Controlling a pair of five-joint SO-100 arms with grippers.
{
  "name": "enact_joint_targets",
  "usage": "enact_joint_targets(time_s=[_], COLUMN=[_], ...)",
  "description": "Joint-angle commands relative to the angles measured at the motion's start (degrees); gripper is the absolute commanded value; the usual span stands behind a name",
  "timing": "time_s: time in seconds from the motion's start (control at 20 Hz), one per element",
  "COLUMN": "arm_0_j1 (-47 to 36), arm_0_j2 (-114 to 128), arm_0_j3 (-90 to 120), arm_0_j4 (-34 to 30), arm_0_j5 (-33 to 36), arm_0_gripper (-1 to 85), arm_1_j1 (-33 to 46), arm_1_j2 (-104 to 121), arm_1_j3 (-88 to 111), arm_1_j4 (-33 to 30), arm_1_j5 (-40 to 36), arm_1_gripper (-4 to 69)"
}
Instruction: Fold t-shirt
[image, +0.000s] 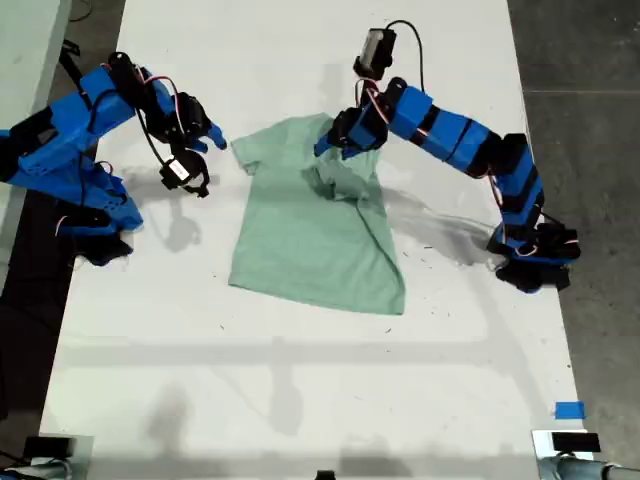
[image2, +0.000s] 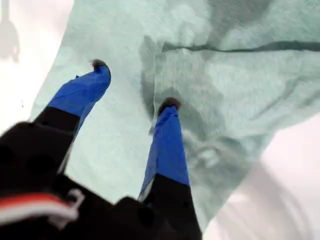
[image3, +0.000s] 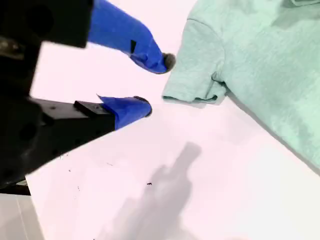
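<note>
The pale mint-green t-shirt (image: 300, 240) lies on the white table (image: 300, 400), its side toward the exterior view's right folded in over the body in a rumpled flap. My first gripper (image: 335, 142) hangs open over that flap near the collar. In the first wrist view its fingertips (image2: 170, 104) stand apart above the creased fabric (image2: 240, 80), with nothing between them (image2: 135, 85). My second gripper (image: 212, 140) is open beside the flat sleeve at the exterior view's left. The sleeve (image3: 197, 75) lies just beyond its tips (image3: 157, 84), untouched.
Both blue arm bases stand at the table's sides, one (image: 90, 215) at the exterior view's left and one (image: 530, 255) at its right. A blue tape patch (image: 569, 410) marks the near corner at the exterior view's right. Dark floor (image: 590, 120) borders the table.
</note>
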Motion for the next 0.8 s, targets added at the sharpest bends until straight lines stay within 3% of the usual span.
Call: enact_joint_targets(time_s=[0.0,0.1,0.35,0.75], arm_0_j1=[-0.26,-1.41,-7.03,-14.85], arm_0_j2=[-0.7,-5.27,-20.57,-48.96], arm_0_j3=[-0.26,-2.29,-8.79,-23.73], arm_0_j4=[-2.37,-3.6,-9.23,-13.97], arm_0_j5=[0.79,2.2,9.14,13.71], arm_0_gripper=[18.6,22.0,29.1,29.6], arm_1_j1=[2.55,3.34,2.11,-1.58], arm_1_j2=[11.95,16.08,23.91,29.97], arm_1_j3=[-2.99,-0.97,8.96,14.59], arm_1_j4=[8.17,12.04,12.57,12.57], arm_1_j5=[-1.32,-2.2,-2.99,-2.11], arm_1_gripper=[22.8,22.8,22.6,22.2])
